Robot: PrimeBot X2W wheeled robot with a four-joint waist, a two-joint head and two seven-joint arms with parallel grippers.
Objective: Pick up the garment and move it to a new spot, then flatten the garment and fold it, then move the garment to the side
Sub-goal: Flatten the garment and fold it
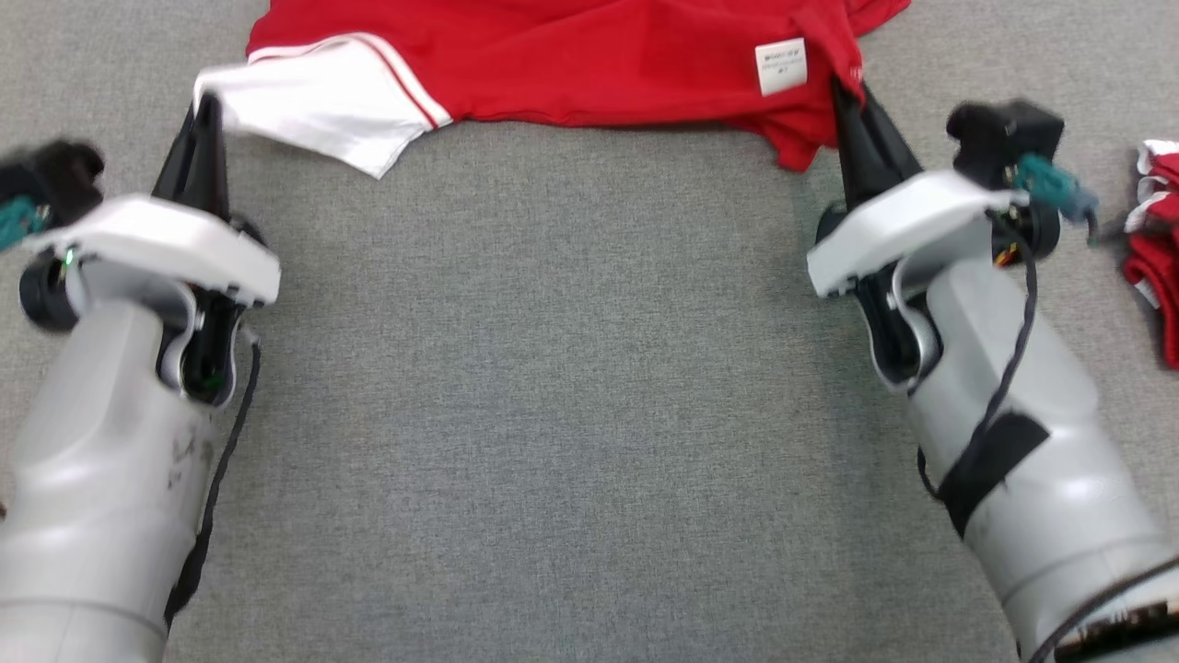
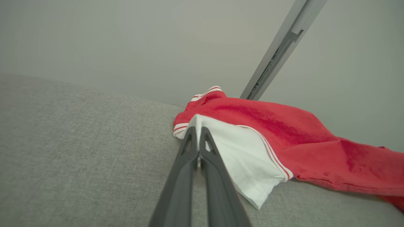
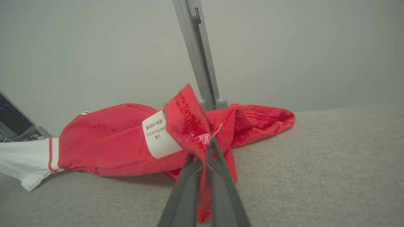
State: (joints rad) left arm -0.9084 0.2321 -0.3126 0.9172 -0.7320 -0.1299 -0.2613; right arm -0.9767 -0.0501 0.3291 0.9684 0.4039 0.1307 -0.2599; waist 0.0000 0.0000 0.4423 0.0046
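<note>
The garment point(image 1: 589, 64), red with a white sleeve point(image 1: 313, 106), lies across the 12 o'clock edge of the head view on the grey fabric surface point(image 1: 571, 387).

The left gripper point(image 1: 207, 103), at 10 o'clock, has its fingers pressed together on the outer edge of the white sleeve. The left wrist view shows white cloth pinched between the tips.

The right gripper point(image 1: 843, 92), at 2 o'clock, is clamped on a red corner of the garment. That corner stands raised and bunched around the fingertips. A white label point(image 1: 781, 66) sits on the red cloth just toward 9 o'clock of the right gripper.

Between the two grippers the cloth rests on the surface with creases.

A second red-and-white cloth item point(image 1: 1156, 258) lies at 3 o'clock, well apart from the garment. In the right wrist view a grey metal post point(image 3: 197, 53) rises behind the garment at 12 o'clock.
</note>
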